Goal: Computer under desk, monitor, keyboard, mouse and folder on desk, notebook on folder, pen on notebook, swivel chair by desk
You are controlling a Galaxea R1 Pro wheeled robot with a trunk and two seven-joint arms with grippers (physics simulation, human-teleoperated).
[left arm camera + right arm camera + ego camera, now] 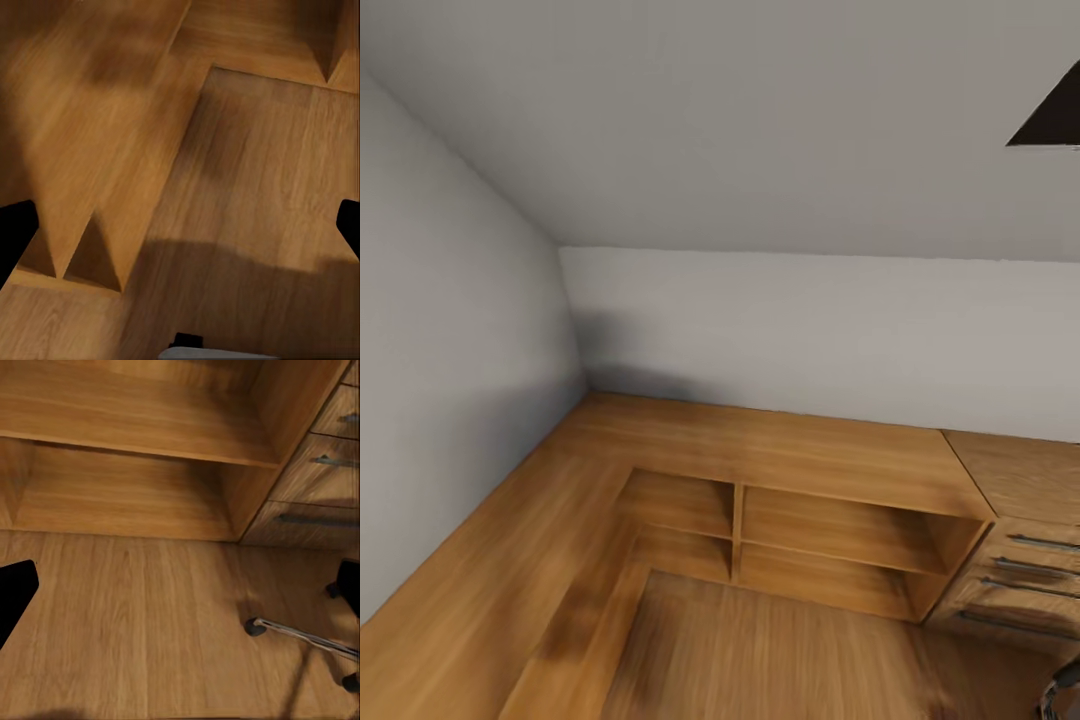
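In the right wrist view, one chrome leg of the swivel chair (300,634) lies low over the wooden floor, with black casters at its ends. My right gripper (180,592) is open, its black fingertips (15,596) at the picture's two sides and nothing between them. My left gripper (180,229) is open too and empty, its fingertips (13,232) hanging over the floor beside the low shelving. The desk, computer, monitor, keyboard, mouse, folder, notebook and pen are out of view.
Light wooden low shelving (830,530) runs along two grey walls and meets in the room's corner. A wooden drawer unit (1025,570) with bar handles joins it at the right, also seen as drawers (319,472). A dark triangular shape (1050,115) cuts in at the upper right.
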